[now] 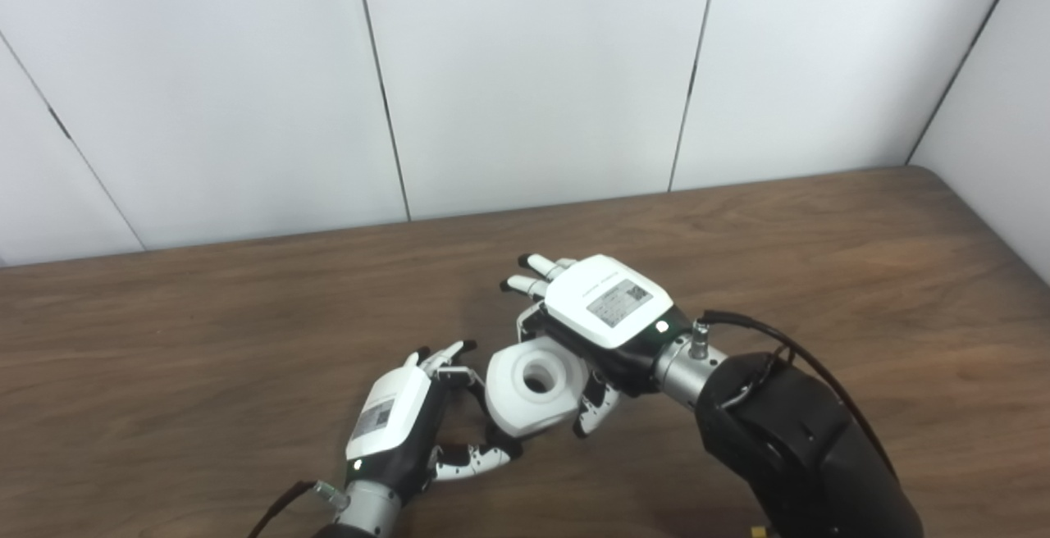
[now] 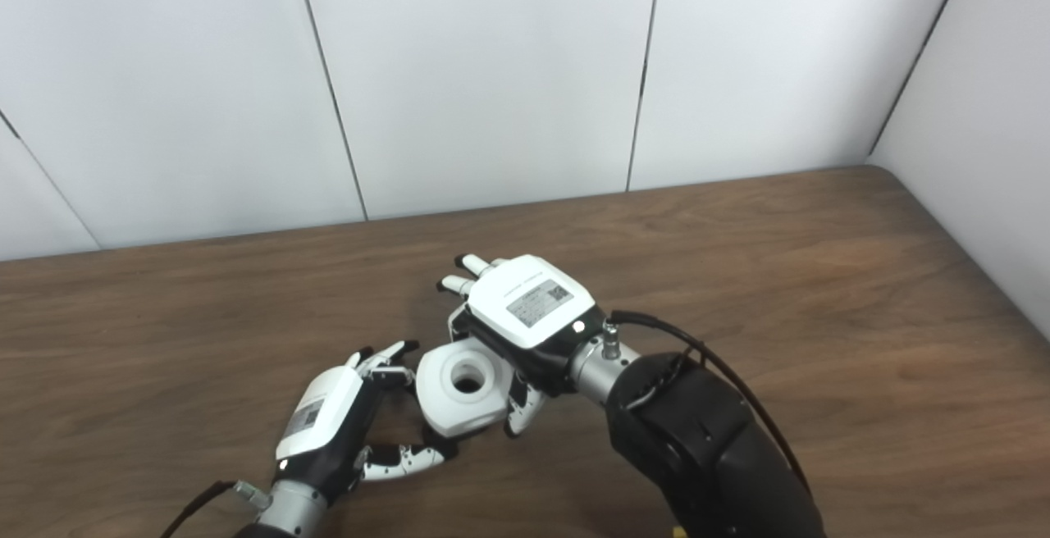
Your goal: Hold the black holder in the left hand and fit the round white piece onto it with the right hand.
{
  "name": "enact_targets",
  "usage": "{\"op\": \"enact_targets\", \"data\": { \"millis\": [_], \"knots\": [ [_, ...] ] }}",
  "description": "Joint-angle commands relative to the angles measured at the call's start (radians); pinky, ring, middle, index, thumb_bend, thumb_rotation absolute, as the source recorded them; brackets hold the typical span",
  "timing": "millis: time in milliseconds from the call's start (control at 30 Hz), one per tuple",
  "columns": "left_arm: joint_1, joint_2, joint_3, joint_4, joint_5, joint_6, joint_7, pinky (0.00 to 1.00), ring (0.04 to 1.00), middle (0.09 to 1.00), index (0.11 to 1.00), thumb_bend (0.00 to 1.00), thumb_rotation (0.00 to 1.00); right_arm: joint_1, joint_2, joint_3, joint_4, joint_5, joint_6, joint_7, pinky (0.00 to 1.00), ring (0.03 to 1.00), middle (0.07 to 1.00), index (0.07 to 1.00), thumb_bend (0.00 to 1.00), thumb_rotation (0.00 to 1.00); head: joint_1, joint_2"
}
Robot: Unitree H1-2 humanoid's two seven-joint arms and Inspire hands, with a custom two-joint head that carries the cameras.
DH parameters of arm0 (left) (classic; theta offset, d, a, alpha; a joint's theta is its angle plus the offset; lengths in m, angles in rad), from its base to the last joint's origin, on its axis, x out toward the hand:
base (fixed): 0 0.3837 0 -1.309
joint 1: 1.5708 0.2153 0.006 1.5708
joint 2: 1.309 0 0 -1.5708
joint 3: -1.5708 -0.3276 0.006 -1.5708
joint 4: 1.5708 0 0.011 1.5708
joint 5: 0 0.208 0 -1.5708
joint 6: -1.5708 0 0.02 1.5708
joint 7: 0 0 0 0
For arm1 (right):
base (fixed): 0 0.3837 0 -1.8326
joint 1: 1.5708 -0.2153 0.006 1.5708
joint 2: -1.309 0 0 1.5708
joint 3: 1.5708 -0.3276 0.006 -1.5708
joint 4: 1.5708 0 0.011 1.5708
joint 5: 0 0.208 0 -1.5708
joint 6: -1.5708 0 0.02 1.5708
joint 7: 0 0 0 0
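Observation:
The round white piece [image 1: 535, 386], chunky with a hole in its middle, sits between my two hands just above the table. My right hand [image 1: 603, 308] is closed on it from the right, its thumb under the piece and two fingers sticking out past it. My left hand [image 1: 402, 419] curls in from the left, fingers behind the piece and thumb below it. The black holder [image 1: 478, 388] shows only as a dark sliver between my left fingers and the white piece; the rest is hidden. The piece also shows in the right eye view [image 2: 464, 386].
The brown wooden table [image 1: 820, 259] runs to white wall panels at the back and right. My bulky black right forearm [image 1: 804, 448] fills the lower right. A cable loops over the right wrist.

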Motion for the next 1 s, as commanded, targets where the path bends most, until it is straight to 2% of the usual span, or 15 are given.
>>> {"op": "enact_targets", "data": {
  "millis": [0, 467, 567, 733, 967],
  "knots": [
    [-0.016, -0.014, -0.006, -0.036, 0.006, -0.010, 0.013, 1.00, 0.917, 0.920, 0.482, 0.51, 0.05, -0.017, 0.009, 0.014, -0.003, -0.004, -0.023, -0.010, 0.89, 0.989, 0.918, 0.483, 0.52, 0.14, 0.001, 0.002],
    [-0.011, -0.011, -0.012, -0.046, 0.010, 0.004, 0.008, 1.00, 0.922, 0.923, 0.482, 0.51, 0.05, -0.027, 0.017, 0.036, 0.016, -0.047, -0.004, 0.053, 0.99, 1.000, 0.930, 0.485, 0.51, 0.14, 0.009, 0.007],
    [-0.008, -0.011, -0.013, -0.051, 0.008, 0.007, 0.005, 1.00, 0.929, 0.926, 0.482, 0.51, 0.05, -0.027, 0.020, 0.035, 0.014, -0.050, 0.002, 0.070, 0.96, 1.000, 0.925, 0.485, 0.52, 0.14, 0.009, 0.004],
    [-0.003, -0.006, -0.020, -0.053, 0.022, 0.002, 0.012, 1.00, 0.919, 0.919, 0.482, 0.51, 0.05, -0.031, 0.024, 0.028, 0.011, -0.024, 0.031, 0.127, 0.99, 1.000, 0.940, 0.487, 0.51, 0.14, 0.011, 0.001],
    [0.002, -0.008, -0.022, -0.052, 0.020, 0.006, 0.013, 1.00, 0.919, 0.919, 0.482, 0.51, 0.05, -0.087, 0.009, 0.016, 0.058, 0.010, 0.075, 0.214, 0.94, 1.000, 0.937, 0.490, 0.51, 0.14, 0.017, -0.001]
  ]
}}
